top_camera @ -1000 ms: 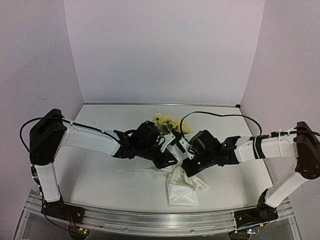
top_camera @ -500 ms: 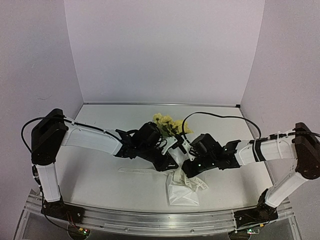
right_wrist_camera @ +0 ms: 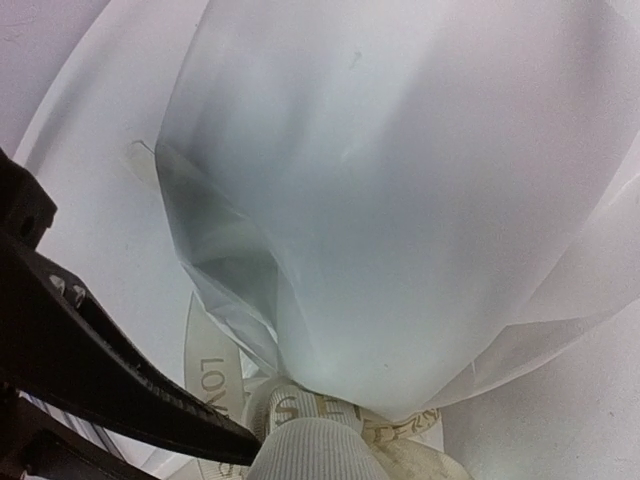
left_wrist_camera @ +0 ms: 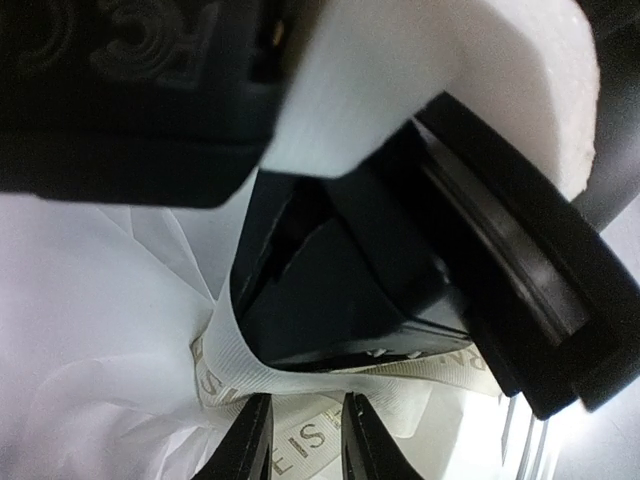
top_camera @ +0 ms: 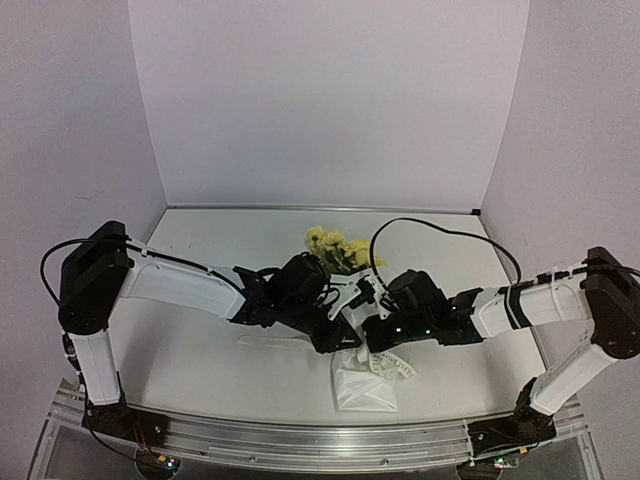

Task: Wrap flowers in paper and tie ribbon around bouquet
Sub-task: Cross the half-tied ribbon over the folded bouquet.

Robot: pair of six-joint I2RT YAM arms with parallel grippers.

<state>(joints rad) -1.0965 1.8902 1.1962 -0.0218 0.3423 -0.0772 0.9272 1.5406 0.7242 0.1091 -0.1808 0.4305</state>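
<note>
1. Your right gripper (top_camera: 372, 328) is closed. The ribbon (left_wrist_camera: 232, 350) is bunched right at its tips and looks pinched, probably to hold that end taut.
2. Your left gripper (left_wrist_camera: 300, 445) has its jaws a narrow way apart, with lettered ribbon showing in the gap. You cannot tell whether they pinch it.
3. The jaws meet almost tip to tip, likely because the ribbon crosses there. The paper (right_wrist_camera: 400, 200) lies directly beneath them.
4. The flowers (top_camera: 338, 248) lie just beyond both jaws. No knot shows, so the tying looks unfinished.
</note>
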